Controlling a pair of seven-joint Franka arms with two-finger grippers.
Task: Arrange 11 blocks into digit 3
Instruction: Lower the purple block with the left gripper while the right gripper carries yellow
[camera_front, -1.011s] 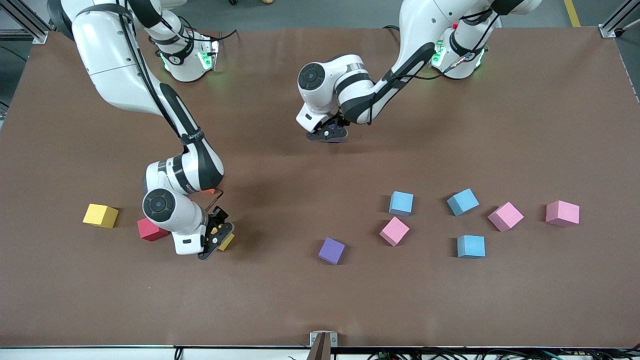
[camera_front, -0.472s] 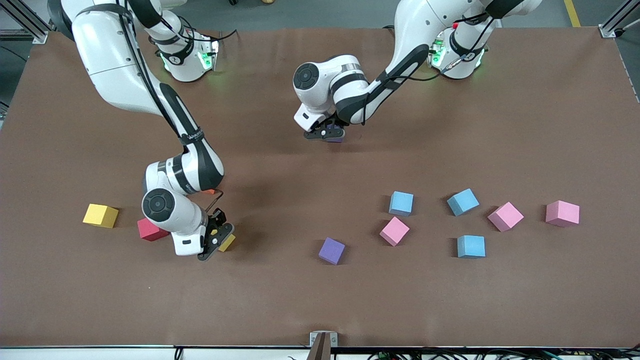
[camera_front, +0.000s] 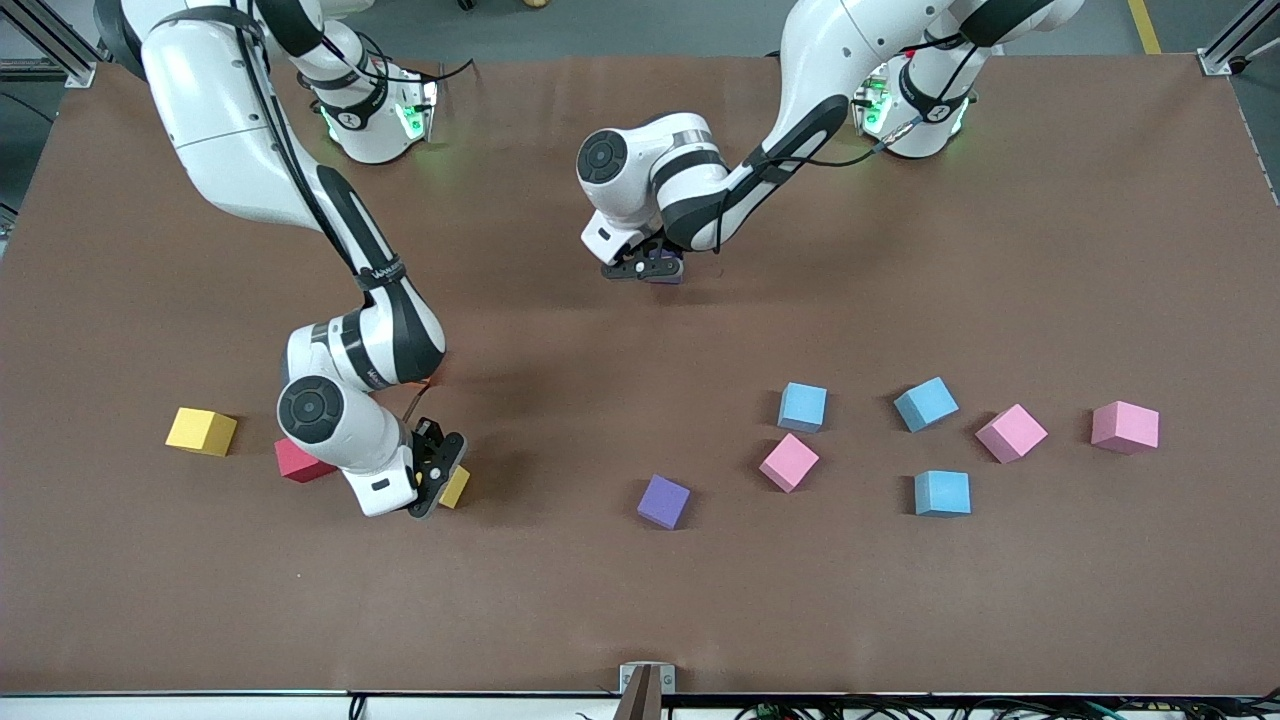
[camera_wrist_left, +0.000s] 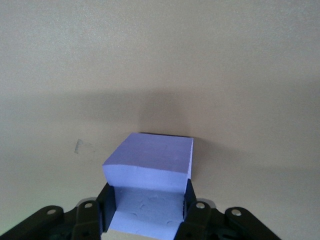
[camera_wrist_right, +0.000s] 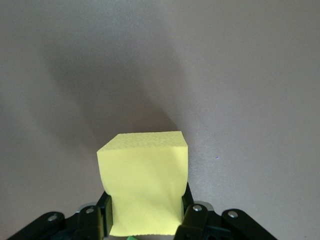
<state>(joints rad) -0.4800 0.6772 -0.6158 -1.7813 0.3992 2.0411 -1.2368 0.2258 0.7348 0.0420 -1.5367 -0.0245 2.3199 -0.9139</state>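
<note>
Moved: both arms shifted a little; my right gripper (camera_front: 437, 484) turned and squeezed shut on its block.
Table (camera_front: 640, 600): big and brown, no digit 3 built yet; loose blocks lie near the front camera.
Right fingers: closed on the yellow block (camera_wrist_right: 145, 182), low over the table beside the red block (camera_front: 298, 461).
Left fingers: my left gripper (camera_front: 645, 267) pinches the purple block (camera_wrist_left: 150, 182), mid-table, near the bases.
Feel: I guess soft, light foam; hold flat sides, squeeze gently.
</note>
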